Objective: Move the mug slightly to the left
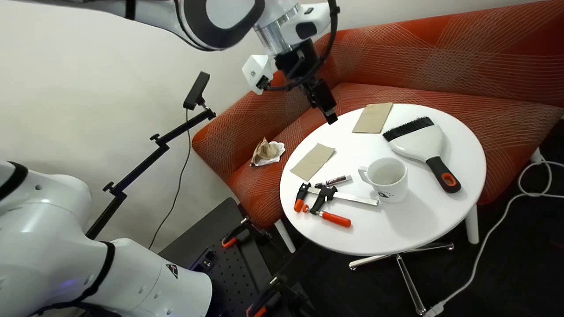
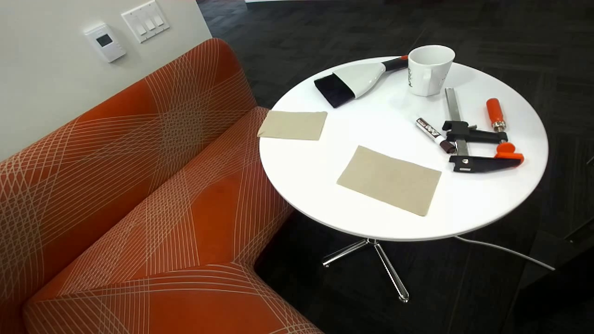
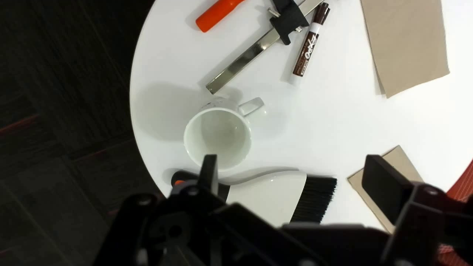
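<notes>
Mug [image 3: 218,138] upright, ungripped (handle toward marker [image 3: 306,51]). Gripper [image 3: 290,173] hangs clear, jaws apart, presumably leaving room to grasp mug wall.

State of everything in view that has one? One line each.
Mug: upright, looks empty
Gripper: open, holding nothing
Marker: capped, lying
Clamp: lying flat
Brush: lying flat
Sheet near marker: flat
Sheet near brush: flat
Paper wad: crumpled
Switches: can't tell
Wall display: unreadable
</notes>
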Motion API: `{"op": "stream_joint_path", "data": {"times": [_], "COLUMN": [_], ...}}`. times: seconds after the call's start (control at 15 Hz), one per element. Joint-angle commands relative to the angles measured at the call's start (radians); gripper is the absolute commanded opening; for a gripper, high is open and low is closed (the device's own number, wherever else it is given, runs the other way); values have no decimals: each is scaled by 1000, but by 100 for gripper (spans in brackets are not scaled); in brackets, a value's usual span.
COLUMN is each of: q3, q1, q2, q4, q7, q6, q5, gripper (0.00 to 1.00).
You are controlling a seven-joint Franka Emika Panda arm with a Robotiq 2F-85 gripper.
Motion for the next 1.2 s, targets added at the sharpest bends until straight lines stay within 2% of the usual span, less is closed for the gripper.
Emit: {"op": "stream_joint_path", "data": {"times": [0.0,0.53,1.13], "q3": [-10,-28,-64], "q1": [8,8,32], "q2": [121,339,510], "q4": [61,147,242], "q7": [35,29,78], "q6": [62,207,254], "q5": [50,136,126], "gripper": [100,100,100]}}
